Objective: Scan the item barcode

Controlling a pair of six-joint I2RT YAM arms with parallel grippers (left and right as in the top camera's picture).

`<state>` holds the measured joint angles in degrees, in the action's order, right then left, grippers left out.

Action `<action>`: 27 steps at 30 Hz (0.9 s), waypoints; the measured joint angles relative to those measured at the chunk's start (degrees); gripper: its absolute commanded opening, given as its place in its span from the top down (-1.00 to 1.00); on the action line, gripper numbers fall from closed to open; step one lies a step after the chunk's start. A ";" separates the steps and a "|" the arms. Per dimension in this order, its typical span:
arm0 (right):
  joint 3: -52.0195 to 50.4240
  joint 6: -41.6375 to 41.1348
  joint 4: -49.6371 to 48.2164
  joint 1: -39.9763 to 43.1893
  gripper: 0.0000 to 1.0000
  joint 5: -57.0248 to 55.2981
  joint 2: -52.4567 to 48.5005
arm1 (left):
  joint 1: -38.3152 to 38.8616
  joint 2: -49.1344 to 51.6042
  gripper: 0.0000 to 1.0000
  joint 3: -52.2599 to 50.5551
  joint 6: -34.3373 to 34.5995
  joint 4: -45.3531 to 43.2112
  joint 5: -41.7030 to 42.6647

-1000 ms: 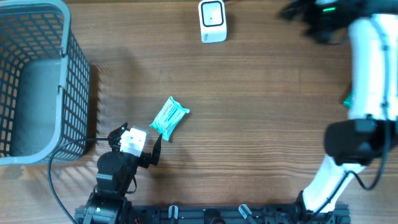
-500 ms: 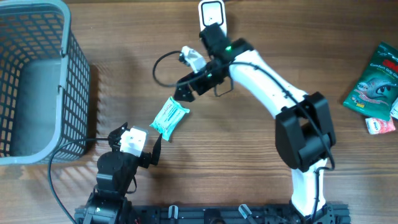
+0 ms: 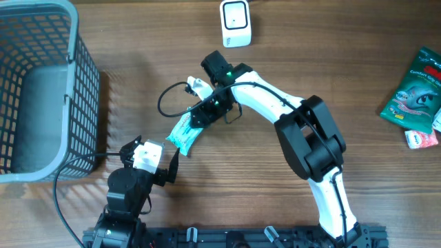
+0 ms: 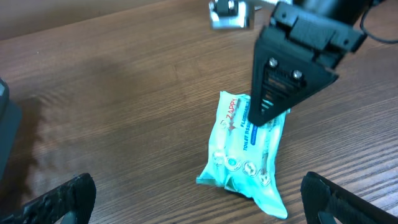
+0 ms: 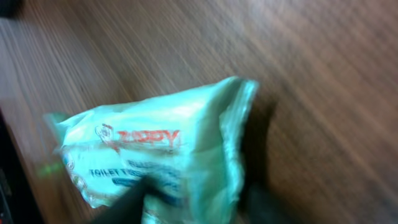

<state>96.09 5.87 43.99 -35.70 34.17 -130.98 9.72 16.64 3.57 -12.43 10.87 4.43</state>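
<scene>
A teal wipes packet (image 3: 183, 133) lies flat on the wooden table, printed side up. My right gripper (image 3: 200, 116) has come down on its far end. In the right wrist view the packet (image 5: 155, 152) fills the frame, blurred, with one dark finger over its printed face and the other just past its sealed edge; the right gripper (image 5: 193, 202) is closing on it. My left gripper (image 4: 199, 208) stands open just short of the packet (image 4: 245, 155), its fingertips (image 4: 65, 199) wide apart with only table between them. The white scanner (image 3: 235, 23) stands at the table's far edge.
A grey wire basket (image 3: 69, 83) fills the left side of the table. A green package and a small white packet (image 3: 420, 140) lie at the right edge. A black cable (image 3: 169, 103) loops off the right wrist.
The right arm swept in from the far right to the packet, lowered onto its far end and narrowed its jaws around it. The left arm stayed still and open.
</scene>
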 measured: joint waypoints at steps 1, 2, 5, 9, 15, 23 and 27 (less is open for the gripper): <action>0.00 -0.02 0.20 -0.02 0.78 0.11 -0.11 | 0.00 0.00 -1.00 0.00 0.00 0.00 0.00; 0.02 -0.09 0.50 0.00 0.91 0.13 -0.11 | 0.00 0.00 -1.00 0.00 0.00 -0.02 0.00; 0.11 -0.42 1.27 0.02 0.91 0.33 -0.07 | 0.00 0.00 -1.00 0.00 0.00 0.00 0.00; 1.49 -2.56 7.21 0.13 0.91 0.50 -0.07 | 0.00 0.00 -1.00 0.00 0.00 0.00 0.00; 8.87 -25.03 31.01 4.70 0.91 0.74 -0.07 | 0.00 0.02 -1.00 0.00 0.00 -0.02 0.00; 10.23 -62.25 48.13 12.90 0.91 0.74 0.28 | 0.00 0.00 -1.00 0.00 0.00 0.00 0.00; 10.19 -74.27 48.13 12.22 0.91 2.19 0.28 | 0.00 0.00 -1.00 0.00 0.00 0.00 0.00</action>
<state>106.28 -68.40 92.12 -23.49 36.36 -130.69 9.72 16.64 3.57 -12.43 10.87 4.43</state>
